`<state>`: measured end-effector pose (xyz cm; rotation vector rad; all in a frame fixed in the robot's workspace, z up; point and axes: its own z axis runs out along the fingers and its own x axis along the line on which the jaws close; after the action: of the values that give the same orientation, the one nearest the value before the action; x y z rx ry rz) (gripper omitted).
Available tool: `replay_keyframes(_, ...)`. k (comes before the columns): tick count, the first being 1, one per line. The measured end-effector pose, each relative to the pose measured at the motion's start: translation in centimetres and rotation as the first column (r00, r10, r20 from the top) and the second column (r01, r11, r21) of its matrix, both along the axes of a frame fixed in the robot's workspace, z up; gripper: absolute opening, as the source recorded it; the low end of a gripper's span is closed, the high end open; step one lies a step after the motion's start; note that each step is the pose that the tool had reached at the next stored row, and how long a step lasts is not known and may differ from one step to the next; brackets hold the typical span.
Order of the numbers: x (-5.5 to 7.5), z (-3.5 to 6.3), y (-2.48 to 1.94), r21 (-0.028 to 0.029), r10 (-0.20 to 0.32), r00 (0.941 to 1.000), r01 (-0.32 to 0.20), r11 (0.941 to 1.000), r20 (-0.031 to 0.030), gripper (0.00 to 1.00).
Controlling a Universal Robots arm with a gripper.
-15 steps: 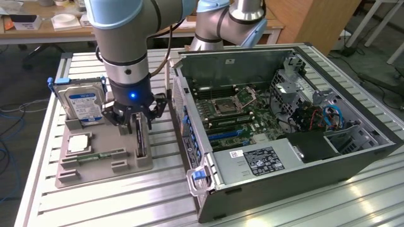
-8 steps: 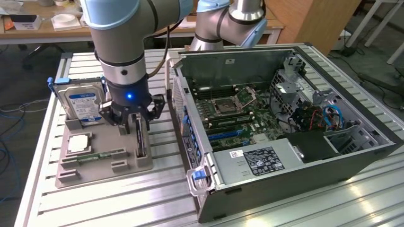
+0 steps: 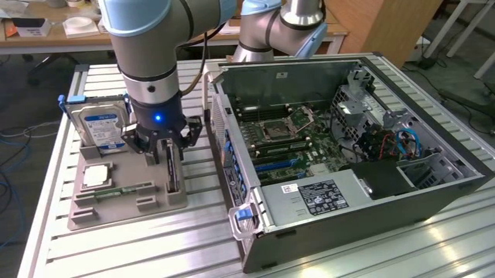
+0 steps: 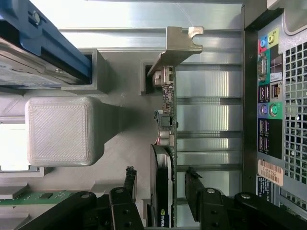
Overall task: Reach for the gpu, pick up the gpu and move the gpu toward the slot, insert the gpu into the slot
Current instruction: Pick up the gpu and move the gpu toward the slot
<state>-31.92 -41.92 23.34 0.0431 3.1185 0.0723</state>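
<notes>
The room is a workshop: a wooden desk [image 3: 46,41] with small items stands at the back, and loose cables [image 3: 15,145] lie on the floor past the table's edge at the exterior view's left. A table [image 3: 116,255] of ribbed aluminium slats carries everything. The open case [image 3: 348,231] takes up the table's half at the exterior view's right, lying on its side with the motherboard [image 3: 294,139] facing up; its rear ports [image 4: 268,96] face the holder. A second arm [image 3: 282,29] rises beyond the table's far edge.

The working arm [image 3: 150,58] reaches straight down over a grey holder [image 3: 124,202] set near the table's edge at the exterior view's left. A hard drive [image 3: 101,124] stands upright at the holder's far end, a CPU [image 3: 97,174] lies flat mid-holder, and a memory stick [image 3: 124,190] lies just beside it.

The gpu [image 4: 169,120] stands on edge in a slot along the holder's edge nearest the case, its bracket [image 4: 175,50] at the far end. The gripper [image 3: 166,152] is low over it with its fingers [image 4: 130,179] spread, one on each side of the card, a gap showing on both sides, so nothing is gripped.
</notes>
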Motion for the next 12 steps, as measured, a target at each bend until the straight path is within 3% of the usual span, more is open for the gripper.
replay_keyframes(8,0.0,0.0,0.0,0.0,0.0,1.0,0.0,1.0,0.0,0.53)
replay_keyframes(9,0.0,0.0,0.0,0.0,0.0,1.0,0.0,1.0,0.0,0.51)
replay_keyframes(11,0.0,0.0,0.0,0.0,0.0,1.0,0.0,1.0,0.0,0.39)
replay_keyframes(12,0.0,0.0,0.0,0.0,0.0,1.0,0.0,1.0,0.0,0.39)
